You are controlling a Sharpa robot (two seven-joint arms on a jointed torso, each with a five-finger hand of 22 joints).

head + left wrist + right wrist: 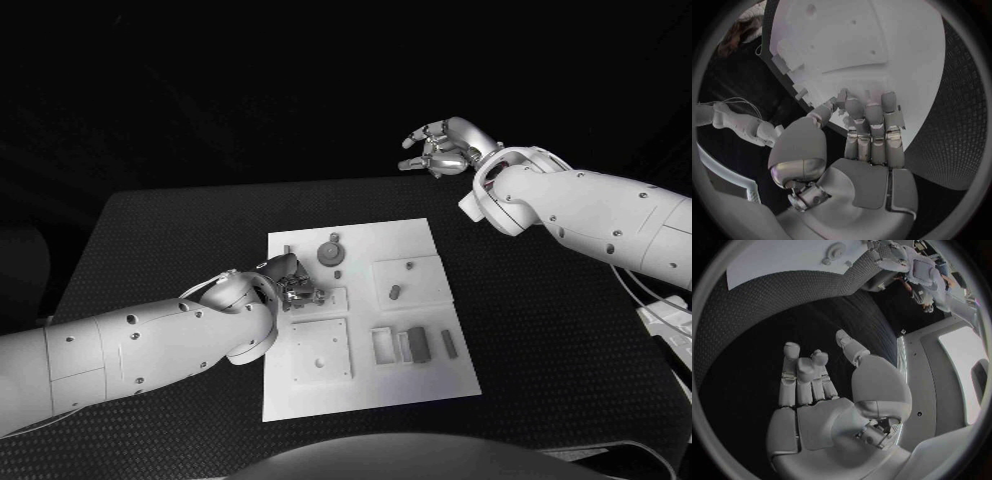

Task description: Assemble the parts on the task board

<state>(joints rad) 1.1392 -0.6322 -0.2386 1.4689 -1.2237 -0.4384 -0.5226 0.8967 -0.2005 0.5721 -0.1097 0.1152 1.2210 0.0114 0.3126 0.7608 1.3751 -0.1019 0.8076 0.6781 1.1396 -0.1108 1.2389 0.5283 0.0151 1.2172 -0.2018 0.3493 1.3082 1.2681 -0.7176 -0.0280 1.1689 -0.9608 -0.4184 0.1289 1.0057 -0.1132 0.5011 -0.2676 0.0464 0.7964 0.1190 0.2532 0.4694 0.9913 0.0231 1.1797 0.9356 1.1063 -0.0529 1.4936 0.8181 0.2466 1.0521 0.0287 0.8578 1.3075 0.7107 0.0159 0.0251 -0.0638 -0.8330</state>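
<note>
Board (418, 375): our left hand (289, 285) rests at its 9 o'clock edge, grip untellable; parts (418, 343) lie toward 4 o'clock, nearer it. Right hand (447, 145) empty, fingers curled, well apart.

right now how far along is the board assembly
Early, by the look of it. Loose grey parts lie flat on the task board, not visibly fitted. The left hand works at the board's left edge; what it holds is unclear. The right hand hovers beyond the table, holding nothing.
</note>
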